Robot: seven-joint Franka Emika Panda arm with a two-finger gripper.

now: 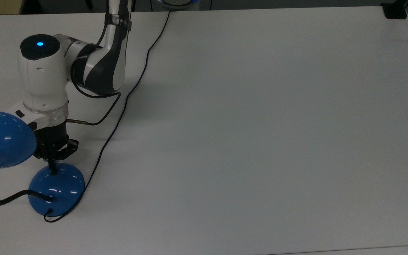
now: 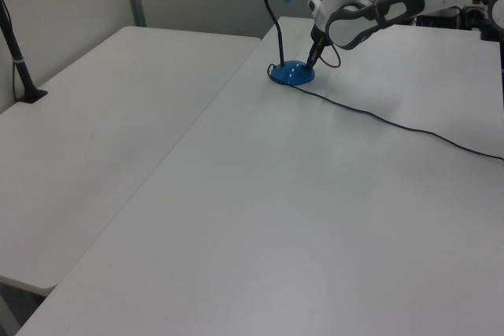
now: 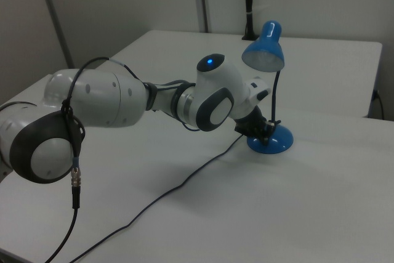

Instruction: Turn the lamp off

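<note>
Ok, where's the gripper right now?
The gripper is at the top view's lower left, tip down on the lamp base, beside the blue shade.

A white table [image 1: 260,124] bears the lamp [image 1: 56,189] and its cord [image 1: 119,120].

White glossy arm [image 3: 111,100], dark grey joint covers, black gripper [image 1: 52,169], blue LED on black wrist cap [image 1: 40,44], thin black cable looping alongside.

No legible text, labels, brands or numbers on anything.
</note>
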